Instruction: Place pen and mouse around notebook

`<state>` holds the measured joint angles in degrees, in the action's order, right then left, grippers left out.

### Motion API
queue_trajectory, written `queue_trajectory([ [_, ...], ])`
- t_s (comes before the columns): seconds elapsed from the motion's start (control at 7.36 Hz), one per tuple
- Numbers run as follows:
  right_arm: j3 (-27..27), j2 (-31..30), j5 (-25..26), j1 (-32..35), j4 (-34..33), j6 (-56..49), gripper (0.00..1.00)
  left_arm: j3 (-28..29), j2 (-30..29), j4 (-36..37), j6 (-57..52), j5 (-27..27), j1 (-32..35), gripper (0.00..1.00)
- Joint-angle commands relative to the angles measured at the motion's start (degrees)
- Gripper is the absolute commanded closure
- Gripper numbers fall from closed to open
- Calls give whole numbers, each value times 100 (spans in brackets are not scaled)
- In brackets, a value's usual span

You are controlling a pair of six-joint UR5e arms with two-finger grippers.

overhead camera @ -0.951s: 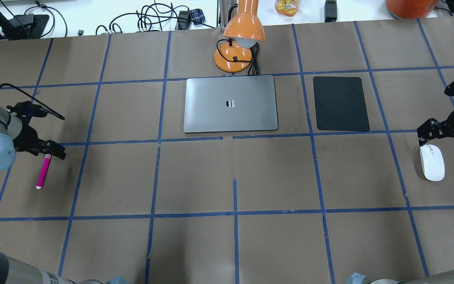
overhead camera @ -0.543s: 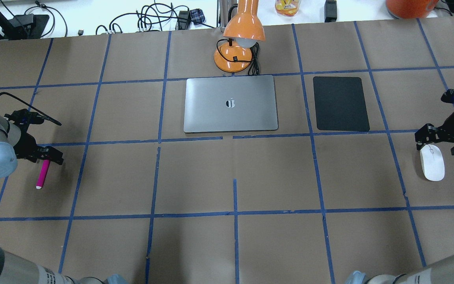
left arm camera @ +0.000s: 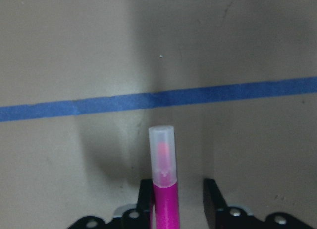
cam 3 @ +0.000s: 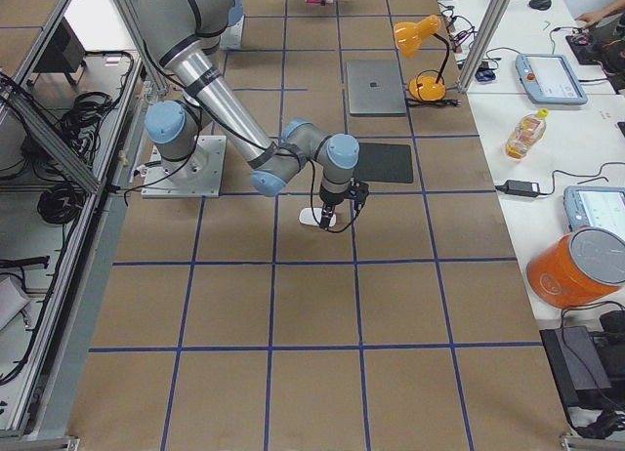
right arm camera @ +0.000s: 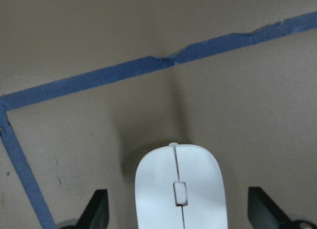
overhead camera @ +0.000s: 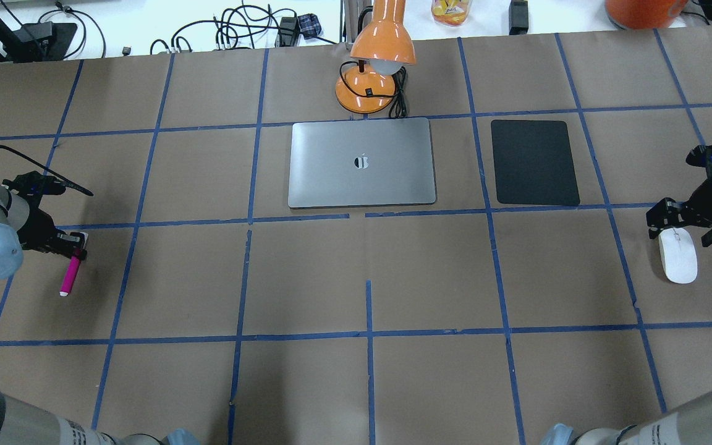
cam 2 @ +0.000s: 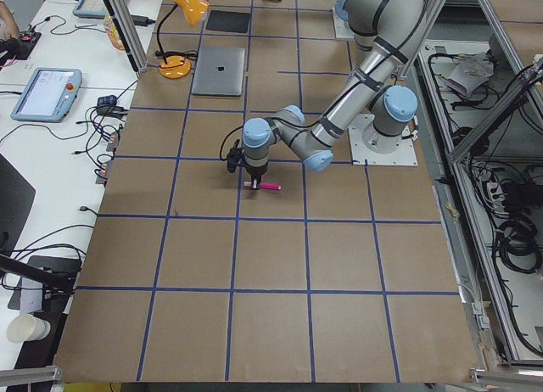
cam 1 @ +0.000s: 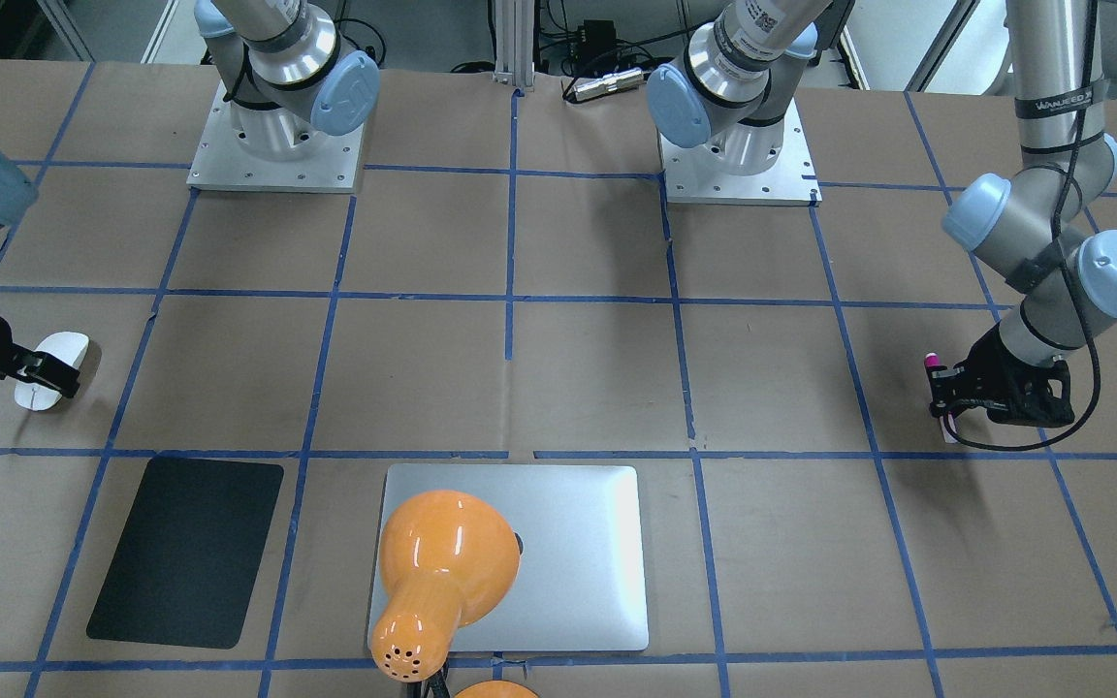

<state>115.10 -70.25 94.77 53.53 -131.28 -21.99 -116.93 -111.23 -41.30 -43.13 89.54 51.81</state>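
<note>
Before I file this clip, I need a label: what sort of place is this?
Probably a robotics lab: left arm and right arm bolted to a table gridded in blue tape, teach pendants on a side bench.

The left hand (cam 2: 251, 181) stands over one end of the pen (cam 2: 271, 187).

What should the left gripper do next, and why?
Probably close on the pen: the left gripper has its fingers either side of it, a gap showing on one side, and the pen lies far from the notebook.
</note>
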Motion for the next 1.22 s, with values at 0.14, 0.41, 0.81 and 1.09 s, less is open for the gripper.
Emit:
queue_trajectory([
  [0.14,21,64,59,0,67,2,0,196,345,-709,764,-364,337,100],
  [0.41,258,3,50,0,-38,2,0,241,749,-1089,2553,-341,1432,100],
  [0.81,215,-41,94,-9,-39,-7,0,224,875,-1065,6751,-341,3251,100],
  [1.09,223,-41,77,-9,-47,-15,6,241,665,-733,9799,-341,4734,100],
])
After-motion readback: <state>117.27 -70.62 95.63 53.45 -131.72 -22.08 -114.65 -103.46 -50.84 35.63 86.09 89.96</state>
